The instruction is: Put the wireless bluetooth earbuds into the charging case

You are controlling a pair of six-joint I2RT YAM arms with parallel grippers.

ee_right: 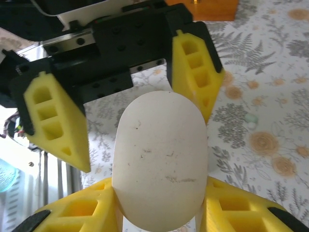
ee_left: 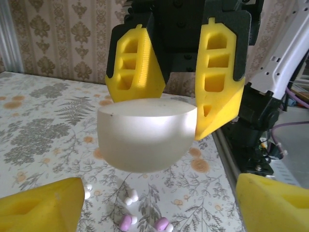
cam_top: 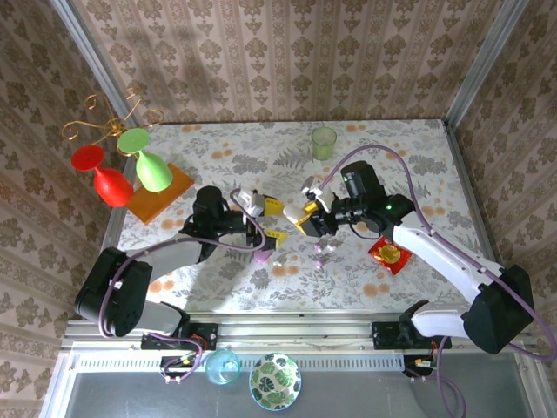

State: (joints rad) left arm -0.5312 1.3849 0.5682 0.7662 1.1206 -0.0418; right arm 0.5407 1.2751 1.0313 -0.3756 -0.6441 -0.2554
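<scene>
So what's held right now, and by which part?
The right hand pinches the white case by its sides at one end; the left hand is open, holding nothing.

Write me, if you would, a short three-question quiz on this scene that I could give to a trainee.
1. True or false: the right hand grips the white case.
2. Fill in: the left hand is ____ (open or shut).
3. Where do the earbuds lie? A: inside the white case. B: on the table. C: in the right hand.

Key: 1 true; 2 open; 3 B.
</scene>
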